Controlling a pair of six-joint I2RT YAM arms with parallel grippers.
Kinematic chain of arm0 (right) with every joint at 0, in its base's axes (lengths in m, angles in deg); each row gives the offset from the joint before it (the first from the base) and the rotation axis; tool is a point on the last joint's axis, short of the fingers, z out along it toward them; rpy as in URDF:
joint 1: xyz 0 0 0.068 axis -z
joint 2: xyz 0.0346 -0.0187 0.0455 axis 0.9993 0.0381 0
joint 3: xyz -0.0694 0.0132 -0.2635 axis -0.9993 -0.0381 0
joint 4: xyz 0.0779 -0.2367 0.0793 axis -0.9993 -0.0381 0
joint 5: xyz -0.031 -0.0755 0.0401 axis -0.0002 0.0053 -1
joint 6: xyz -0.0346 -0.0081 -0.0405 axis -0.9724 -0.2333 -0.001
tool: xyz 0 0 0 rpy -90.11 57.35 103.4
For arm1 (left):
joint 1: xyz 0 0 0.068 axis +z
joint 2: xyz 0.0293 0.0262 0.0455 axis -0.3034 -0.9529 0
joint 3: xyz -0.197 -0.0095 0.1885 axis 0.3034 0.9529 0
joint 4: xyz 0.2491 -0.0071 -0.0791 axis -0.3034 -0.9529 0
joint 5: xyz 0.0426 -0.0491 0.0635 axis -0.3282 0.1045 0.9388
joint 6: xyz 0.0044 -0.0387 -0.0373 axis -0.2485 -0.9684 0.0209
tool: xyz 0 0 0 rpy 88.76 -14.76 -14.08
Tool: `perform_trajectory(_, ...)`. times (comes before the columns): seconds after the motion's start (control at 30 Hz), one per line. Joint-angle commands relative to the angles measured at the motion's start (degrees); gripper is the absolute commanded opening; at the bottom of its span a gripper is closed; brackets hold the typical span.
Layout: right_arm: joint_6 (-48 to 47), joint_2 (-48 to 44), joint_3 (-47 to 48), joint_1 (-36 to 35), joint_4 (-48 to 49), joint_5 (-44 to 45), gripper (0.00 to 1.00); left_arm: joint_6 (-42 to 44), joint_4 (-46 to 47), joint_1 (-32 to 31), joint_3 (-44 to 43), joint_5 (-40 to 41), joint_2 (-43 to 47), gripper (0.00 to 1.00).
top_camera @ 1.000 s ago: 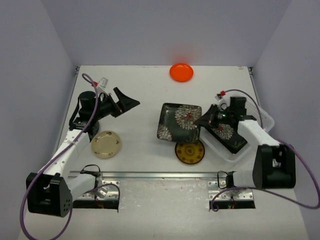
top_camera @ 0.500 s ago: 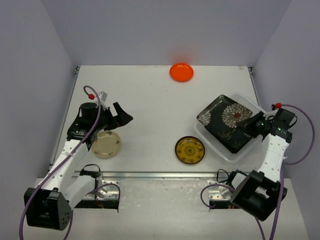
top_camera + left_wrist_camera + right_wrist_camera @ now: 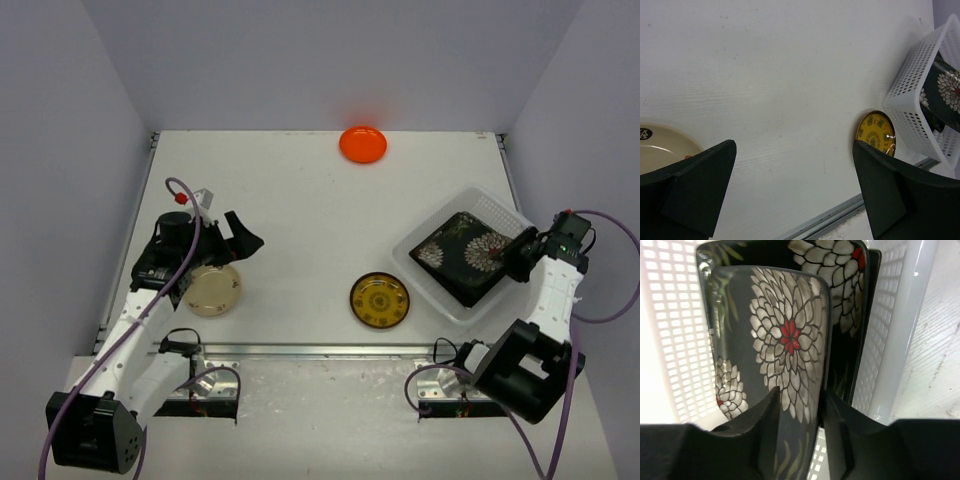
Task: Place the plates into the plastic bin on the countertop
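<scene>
Plastic bin on right of countertop holds two black flowered plates, stacked: upper plate over lower plate. Right gripper opening at upper plate's edge. Left gripper spread wide, empty, by cream plate. Yellow-patterned plate just beside bin, orange plate at far edge.

Top external: mounted high behind the arm bases, angled steeply down, covering the whole bench. Left wrist: low over the bench, facing right between its jaws, mid-range. Right wrist: very close, looking over its jaws into the plastic bin. All three show the bin and a flowered plate; top and left also share the yellow-patterned plate.
</scene>
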Motion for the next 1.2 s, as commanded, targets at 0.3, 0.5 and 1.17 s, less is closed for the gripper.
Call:
perform_trajectory(0.3,4.03,-3.11,9.22,-0.27,0.68,-1.30,0.99,-2.26,5.56,-0.62,3.10,-3.73,-1.24,1.00)
perform_trajectory(0.5,14.49,-7.68,3.34,-2.58,18.85,-33.46,0.99,-9.00,16.62,-9.47,9.36,-3.44,-3.98,1.00)
perform_trajectory(1.17,6.90,-18.55,-11.56,-35.34,20.23,-32.14,0.99,-18.86,39.97,-37.97,-8.78,7.51,-54.52,0.90)
